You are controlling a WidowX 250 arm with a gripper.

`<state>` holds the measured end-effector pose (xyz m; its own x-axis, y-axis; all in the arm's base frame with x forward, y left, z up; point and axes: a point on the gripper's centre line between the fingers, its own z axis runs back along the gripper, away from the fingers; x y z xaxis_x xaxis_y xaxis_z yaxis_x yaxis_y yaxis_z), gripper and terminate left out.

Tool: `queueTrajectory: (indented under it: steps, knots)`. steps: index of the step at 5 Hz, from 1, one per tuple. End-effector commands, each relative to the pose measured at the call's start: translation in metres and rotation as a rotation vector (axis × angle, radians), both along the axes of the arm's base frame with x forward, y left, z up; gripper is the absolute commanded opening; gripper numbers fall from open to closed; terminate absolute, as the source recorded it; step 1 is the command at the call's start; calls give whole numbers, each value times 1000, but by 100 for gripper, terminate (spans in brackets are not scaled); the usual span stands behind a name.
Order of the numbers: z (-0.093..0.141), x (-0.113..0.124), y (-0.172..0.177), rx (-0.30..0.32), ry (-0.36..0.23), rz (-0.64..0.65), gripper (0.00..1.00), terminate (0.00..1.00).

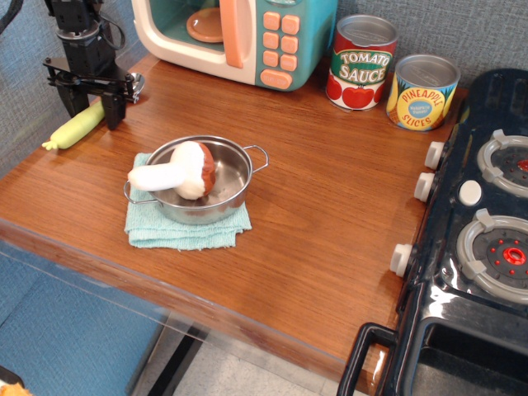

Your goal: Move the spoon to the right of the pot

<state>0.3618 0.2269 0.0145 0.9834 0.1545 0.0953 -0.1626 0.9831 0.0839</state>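
Observation:
The spoon (73, 129) has a pale yellow-green handle and a shiny bowl. It lies at the far left of the wooden table, pointing toward the toy microwave. My gripper (93, 110) is open and stands over the spoon's upper handle, one finger on each side, low near the table. The bowl end is mostly hidden behind the gripper. The steel pot (200, 179) sits on a teal cloth (186, 228) left of the table's middle. A toy mushroom (177, 172) lies inside it.
A toy microwave (239, 37) stands at the back. A tomato sauce can (360, 63) and a pineapple slices can (421, 91) stand to its right. A black toy stove (478, 239) fills the right side. The table's (330, 214) front edge runs along the bottom left.

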Motion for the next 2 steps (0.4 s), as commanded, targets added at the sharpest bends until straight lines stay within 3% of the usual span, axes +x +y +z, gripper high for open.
queueTrajectory:
  steps: [1, 2]
  knots:
    - [51, -8, -9, 45, -83, -6, 0, 0]
    - [75, -11, -47, 42, -121, -11, 0, 0]
